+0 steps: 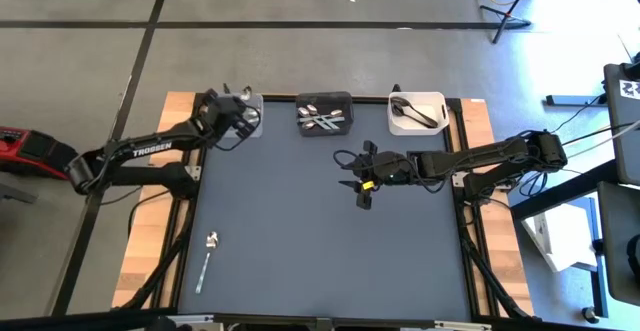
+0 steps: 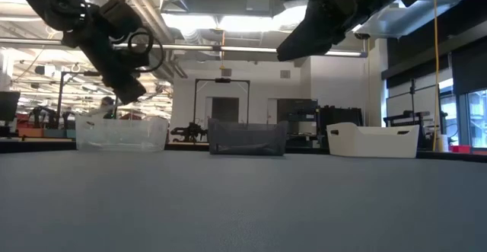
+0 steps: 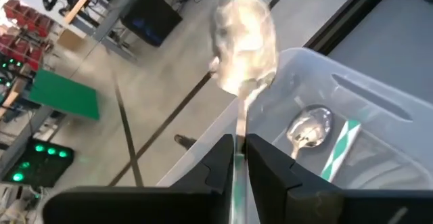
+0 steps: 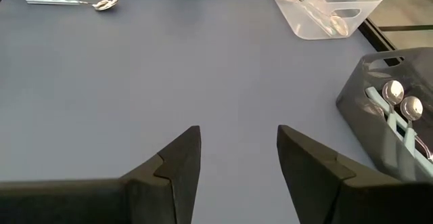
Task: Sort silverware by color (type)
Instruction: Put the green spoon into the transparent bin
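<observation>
From above, the left gripper (image 1: 243,114) hangs over the clear bin (image 1: 250,101), hiding most of it; the right gripper (image 1: 362,183) hovers mid-table. One spoon (image 1: 207,258) lies alone on the dark mat (image 1: 320,241). The black bin (image 1: 324,112) and white bin (image 1: 416,112) hold spoons.

At table level, bin contents are hard to make out; an open workshop lies behind.

The left wrist shows the fingers (image 3: 270,163) pinching a blurred spoon (image 3: 243,41) above the bin.

The right wrist shows the jaws partly open, empty.
</observation>
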